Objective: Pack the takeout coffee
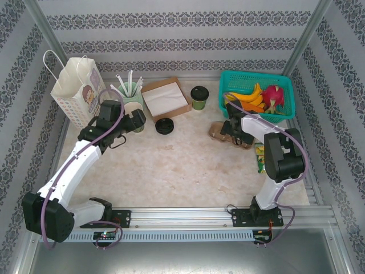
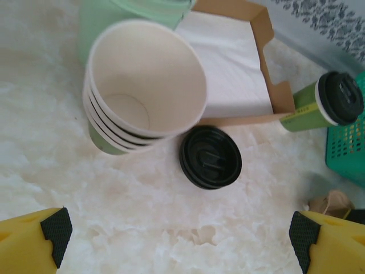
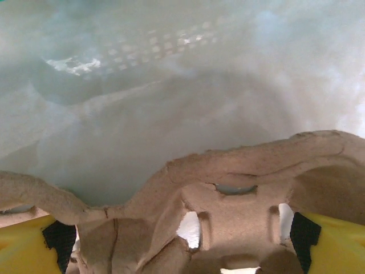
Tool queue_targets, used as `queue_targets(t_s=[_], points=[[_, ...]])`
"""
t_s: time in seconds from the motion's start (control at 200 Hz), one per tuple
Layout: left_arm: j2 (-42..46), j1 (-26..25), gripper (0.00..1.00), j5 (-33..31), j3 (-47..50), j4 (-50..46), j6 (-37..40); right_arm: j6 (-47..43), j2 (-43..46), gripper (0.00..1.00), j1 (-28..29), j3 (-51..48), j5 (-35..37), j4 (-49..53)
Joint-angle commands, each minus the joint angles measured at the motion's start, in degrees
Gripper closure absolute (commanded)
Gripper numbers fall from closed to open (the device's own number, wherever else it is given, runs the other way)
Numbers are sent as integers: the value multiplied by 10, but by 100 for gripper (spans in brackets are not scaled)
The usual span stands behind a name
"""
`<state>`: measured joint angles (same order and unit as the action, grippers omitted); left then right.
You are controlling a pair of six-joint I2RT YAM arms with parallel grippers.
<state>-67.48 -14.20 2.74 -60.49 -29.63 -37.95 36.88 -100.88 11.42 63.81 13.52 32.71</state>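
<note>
- Left fingers: yellow with black pads, set wide, nothing between them.
- Right fingers: also wide, one either side of a pulp carrier; I cannot tell whether they touch it.
- Coffee: olive-green paper cup with a round black lid on. It stands upright on the surface between the napkin tray and the teal basket, apart from both arms.
- Left arm: stretched from the near-left base toward the far left, its wrist angled down over the cup stack and a loose black lid.
- Right arm: elbow folded at the right, forearm reaching left to the carrier in front of the basket.
- Surface: pale and marbled, with a paper bag at the far left.
- Walls: banded patterned paper.
</note>
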Motion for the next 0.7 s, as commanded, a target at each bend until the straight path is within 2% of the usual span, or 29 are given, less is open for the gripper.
queue_targets(t_s=[0.0, 0.28, 0.405, 0.55, 0.694], points=[[-11, 24, 0, 0, -44, -77, -2, -7, 26, 2, -3, -7, 8, 11], [-44, 72, 0, 34, -68, -113, -3, -3, 100, 2, 8, -18, -41, -35], [-65, 89, 0, 38, -90, -140, 16, -8, 151, 2, 27, -41, -66, -96], [-85, 107, 0, 24, -128, -174, 35, -7, 205, 2, 50, -79, -122, -195], [-78, 139, 0, -34, -185, -220, 55, 0, 243, 2, 75, -103, -135, -260]])
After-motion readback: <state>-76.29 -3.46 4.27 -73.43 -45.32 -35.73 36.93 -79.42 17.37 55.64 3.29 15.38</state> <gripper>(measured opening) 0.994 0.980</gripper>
